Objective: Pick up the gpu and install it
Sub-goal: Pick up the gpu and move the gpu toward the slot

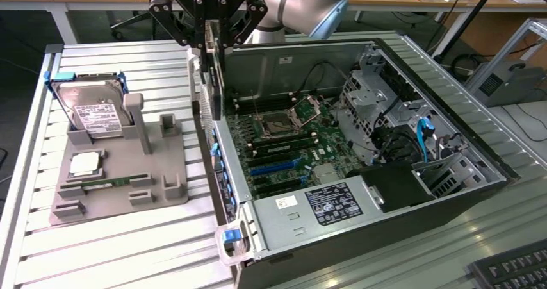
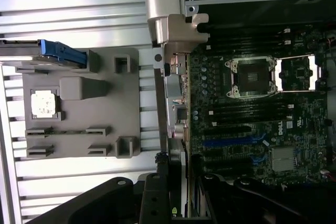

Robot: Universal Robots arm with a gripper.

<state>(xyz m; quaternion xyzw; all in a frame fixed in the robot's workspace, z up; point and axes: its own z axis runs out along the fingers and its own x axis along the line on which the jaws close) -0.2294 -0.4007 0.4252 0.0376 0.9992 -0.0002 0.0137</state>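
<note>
- The pick-up is done: the gripper [image 1: 211, 40] holds the gpu [image 1: 214, 90] in the air, with its jaws clamped on the top edge of the thin board.
- The gpu hangs upright, seen edge-on. It is above the wall of the computer case [image 1: 478, 154] that lies on the exterior view's left, between the gray holder [image 1: 128, 154] and the main board [image 1: 291, 135].
- In the wrist view the metal end plate [image 2: 170, 17] of the gpu [image 2: 173, 77] is at the end away from the gripper [image 2: 167, 184]. It lines up with the case wall and not with a slot.
- The install is not yet done: the blue slot [image 1: 275, 165] on the main board has nothing in it, and the gpu touches no part of the board.
- I judge the task to be about half way, with the seating in the slot left to do.
- Edges: the case wall is just under the lower edge of the gpu, so there is little room there.
- Open room: the main board around the slots is free. The power supply [image 1: 308, 209] closes it on the near side and the drive cage [image 1: 376, 97] on the exterior view's right.
- The hard drive [image 1: 94, 109] stands in the holder on the surface [image 1: 128, 250], well apart from the gpu.
</note>
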